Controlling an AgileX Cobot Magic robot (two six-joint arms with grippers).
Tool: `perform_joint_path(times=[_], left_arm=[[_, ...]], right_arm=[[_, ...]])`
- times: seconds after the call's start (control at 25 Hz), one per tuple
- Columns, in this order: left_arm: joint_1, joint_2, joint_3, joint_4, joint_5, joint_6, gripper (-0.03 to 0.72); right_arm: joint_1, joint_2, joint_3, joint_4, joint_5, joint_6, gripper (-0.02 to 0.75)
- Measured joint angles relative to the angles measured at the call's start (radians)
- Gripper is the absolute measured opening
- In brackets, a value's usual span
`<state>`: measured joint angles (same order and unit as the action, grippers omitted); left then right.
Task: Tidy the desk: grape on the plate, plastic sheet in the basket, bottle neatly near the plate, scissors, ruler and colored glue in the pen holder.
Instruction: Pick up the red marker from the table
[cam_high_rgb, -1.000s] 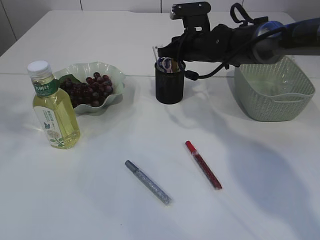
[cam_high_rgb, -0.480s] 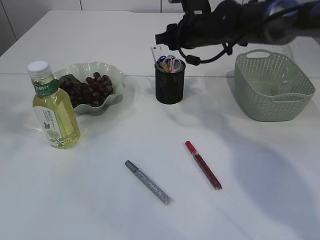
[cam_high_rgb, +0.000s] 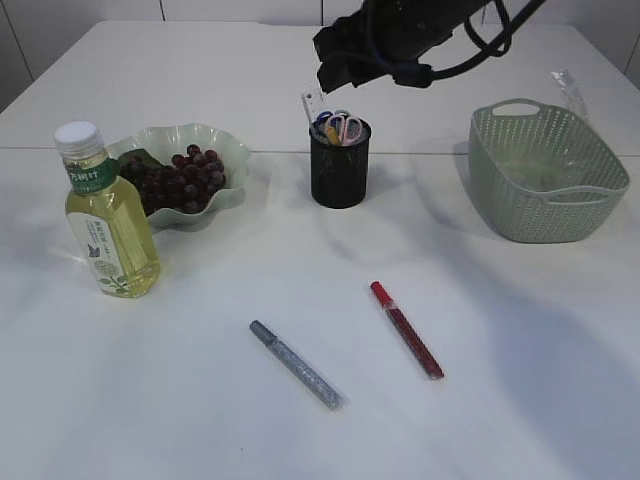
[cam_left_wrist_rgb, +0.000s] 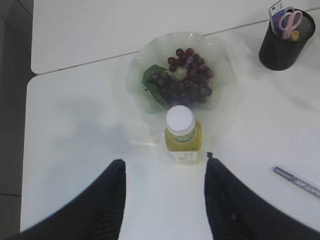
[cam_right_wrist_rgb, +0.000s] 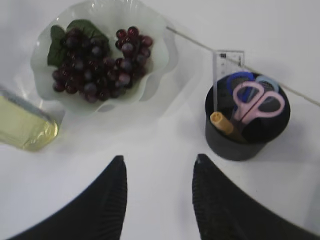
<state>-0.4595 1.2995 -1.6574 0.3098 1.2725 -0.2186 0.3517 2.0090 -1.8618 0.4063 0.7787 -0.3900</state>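
Since the earlier frames the right arm has lifted off the pen holder and drawn back toward the near edge of the table (cam_high_rgb: 300, 430), and the right gripper (cam_right_wrist_rgb: 159, 187) now hangs above the holder with its jaws apart and nothing between them, having just let something go.

Going by size: the mesh basket (cam_high_rgb: 590, 200) stands at the right edge, with a clear plastic sheet (cam_high_rgb: 568, 88) seemingly just behind its far rim, so that item may not be inside yet. The wavy plate (cam_high_rgb: 232, 190) near the left edge already carries the grape bunch (cam_high_rgb: 180, 180). The bottle (cam_high_rgb: 108, 225) stands upright just in front of the plate, as asked. The pen holder (cam_high_rgb: 340, 175) at mid-back holds the scissors (cam_right_wrist_rgb: 255, 102), the ruler (cam_right_wrist_rgb: 222, 65) and an orange-tipped glue stick (cam_right_wrist_rgb: 220, 121), upright for easy dropping-in.

Two glue pens remain flat near the front edge: one red (cam_high_rgb: 407, 330), one silver (cam_high_rgb: 295, 365). The left gripper (cam_left_wrist_rgb: 165, 200) is half open and empty above the bottle.
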Motion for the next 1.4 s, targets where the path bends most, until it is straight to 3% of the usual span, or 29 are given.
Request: perform_joint_path(times=[0.48, 0.88, 1.12, 1.4], left_arm=[[0.000, 0.000, 0.000, -0.026, 0.000, 0.000, 0.371], [0.000, 0.000, 0.000, -0.053, 0.000, 0.000, 0.371], [0.000, 0.000, 0.000, -0.116, 0.000, 0.000, 0.371], [0.000, 0.000, 0.000, -0.118, 0.000, 0.000, 0.371]], right_arm=[[0.000, -0.059, -0.039, -0.040, 0.440, 0.137, 0.326], [0.000, -0.063, -0.017, -0.087, 0.454, 0.298, 0.326], [0.000, -0.114, 0.155, -0.102, 0.454, 0.312, 0.326], [0.053, -0.147, 0.336, -0.240, 0.454, 0.383, 0.325]])
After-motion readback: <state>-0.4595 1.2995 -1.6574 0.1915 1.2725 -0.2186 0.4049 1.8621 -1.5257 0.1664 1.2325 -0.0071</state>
